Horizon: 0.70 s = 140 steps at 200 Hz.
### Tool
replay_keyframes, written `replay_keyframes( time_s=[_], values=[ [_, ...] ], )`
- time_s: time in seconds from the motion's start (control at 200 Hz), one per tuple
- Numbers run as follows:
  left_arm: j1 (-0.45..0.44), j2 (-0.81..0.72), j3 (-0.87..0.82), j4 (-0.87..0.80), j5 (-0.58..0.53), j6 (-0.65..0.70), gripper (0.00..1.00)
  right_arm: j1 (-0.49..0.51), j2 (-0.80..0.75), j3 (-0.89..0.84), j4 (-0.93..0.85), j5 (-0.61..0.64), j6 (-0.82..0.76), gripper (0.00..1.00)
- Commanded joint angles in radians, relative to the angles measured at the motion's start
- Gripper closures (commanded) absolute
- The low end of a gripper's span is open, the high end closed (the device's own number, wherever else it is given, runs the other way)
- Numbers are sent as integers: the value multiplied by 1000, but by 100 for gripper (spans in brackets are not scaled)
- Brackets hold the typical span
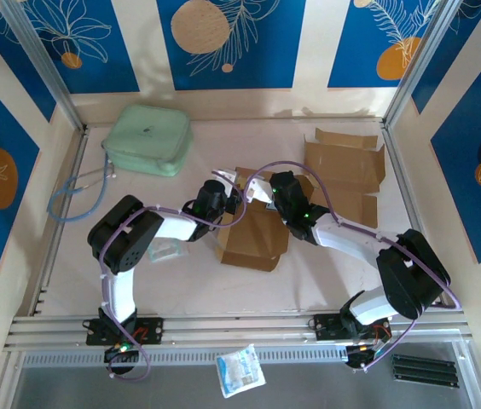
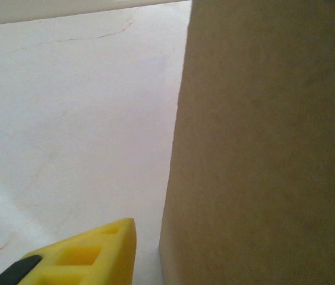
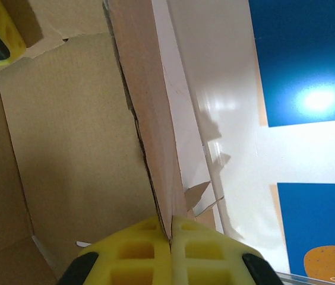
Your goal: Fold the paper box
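Pinching a wall of the paper box (image 3: 72, 136) with the right jaws, closed flat on it; the left jaws partly open, one fingertip (image 2: 96, 252) just beside an outer wall; box midway on the counter (image 1: 189, 290), partly erected; next, likely: steady, then press a flap inward.

Two brown corrugated cardboard boxes: one half-folded box (image 1: 253, 239) pinched by the right pincer (image 3: 171, 230), one flat box (image 1: 347, 175) just beyond it. One mint-green square zip pouch (image 1: 148, 139) and one blue cable (image 1: 68, 203) lie well left of that pincer; one white plastic packet (image 1: 240, 371) and two black bars (image 1: 425, 365) lie behind it.
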Motion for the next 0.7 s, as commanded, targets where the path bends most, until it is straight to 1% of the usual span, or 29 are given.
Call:
replay_keyframes(
  time_s=[0.0, 0.05, 0.085, 0.185, 0.295, 0.435, 0.48, 0.625, 0.695],
  values=[
    [-30, -25, -24, -18, -30, 15, 56, 30, 34, 11, -50, -102, 49, 100],
    [-31, -38, -30, -13, -39, 10, 49, 31, 40, 12, -50, -101, 46, 100],
    [-32, -49, -35, -6, -44, 12, 46, 29, 41, 12, -50, -103, 46, 100],
    [-30, -78, -40, -6, -54, 30, 45, 27, 44, 10, -50, -106, 45, 100],
    [-31, -99, -32, -34, -35, 62, 46, 22, 44, 11, -48, -113, 48, 100],
    [-32, -114, -29, -53, -26, 69, 46, 21, 50, 12, -49, -115, 49, 100],
    [-32, -115, -29, -54, -27, 75, 48, 21, 50, 12, -50, -117, 48, 100],
    [-29, -111, -22, -74, -42, 86, 69, 20, 52, 14, -50, -117, 47, 100],
    [-30, -110, -22, -81, -54, 86, 75, 21, 53, 13, -53, -117, 45, 100]
  ],
)
